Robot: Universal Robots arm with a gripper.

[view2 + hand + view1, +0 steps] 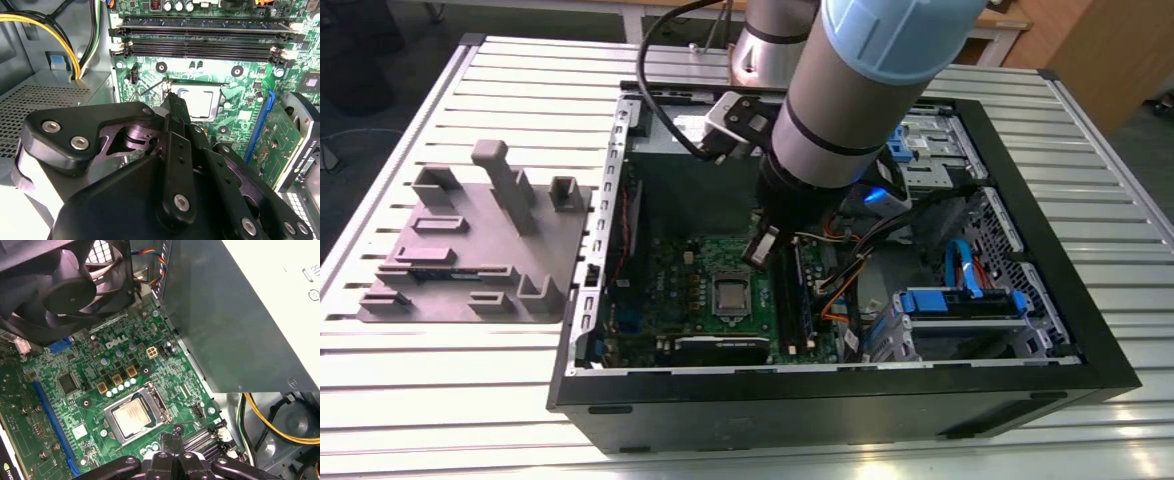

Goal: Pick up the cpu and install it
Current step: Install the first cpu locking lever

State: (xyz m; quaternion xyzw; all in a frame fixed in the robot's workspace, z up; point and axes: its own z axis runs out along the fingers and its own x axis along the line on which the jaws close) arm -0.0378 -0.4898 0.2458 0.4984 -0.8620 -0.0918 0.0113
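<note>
The cpu [727, 293] lies flat in its metal socket frame [156, 401] on the green motherboard [680, 290], inside the open computer case. Its silver top shows in both wrist views [197, 100] [134, 417]. My gripper [763, 250] hangs just above the board, close beside the socket on the side toward the memory slots. Its black fingertips [172, 437] are pressed together with nothing between them, and in the second wrist view they [175, 106] point at the socket's edge without covering the chip.
A grey plastic fixture block [474, 245] stands on the slatted table at the exterior view's left. Black memory slots [200, 47], a case fan [65, 285], the power supply box [240, 315] and yellow cables [60, 35] crowd the socket. Blue drive brackets [961, 300] fill the case's right.
</note>
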